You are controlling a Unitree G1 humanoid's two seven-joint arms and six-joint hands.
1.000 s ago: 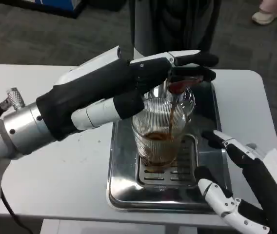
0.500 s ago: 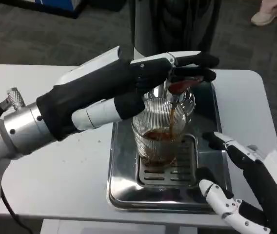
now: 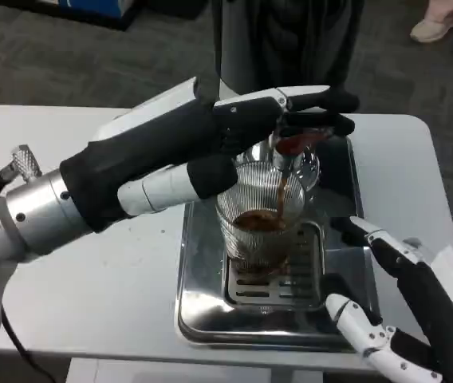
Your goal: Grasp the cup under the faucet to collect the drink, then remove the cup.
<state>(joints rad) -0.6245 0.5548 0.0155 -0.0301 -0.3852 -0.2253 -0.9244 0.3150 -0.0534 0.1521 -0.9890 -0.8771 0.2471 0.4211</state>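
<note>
fill rising in cup [image 3: 260, 219] | left hand [image 3: 210, 144] presses tap [image 3: 300, 137] | right hand [image 3: 402, 311] spread, empty, beside tray [image 3: 202, 311] | filling continues

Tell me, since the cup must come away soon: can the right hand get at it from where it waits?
Probably yes. The right hand waits open beside the tray, and the cup shows a bare side toward it; the left hand is up at the faucet.

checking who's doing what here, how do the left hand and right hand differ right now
The left hand reaches over the glass cup, fingers on the red faucet lever; the right hand sits low beside the metal drip tray. The left hand presses something; the right hand holds nothing, fingers apart. Both are white and black.
</note>
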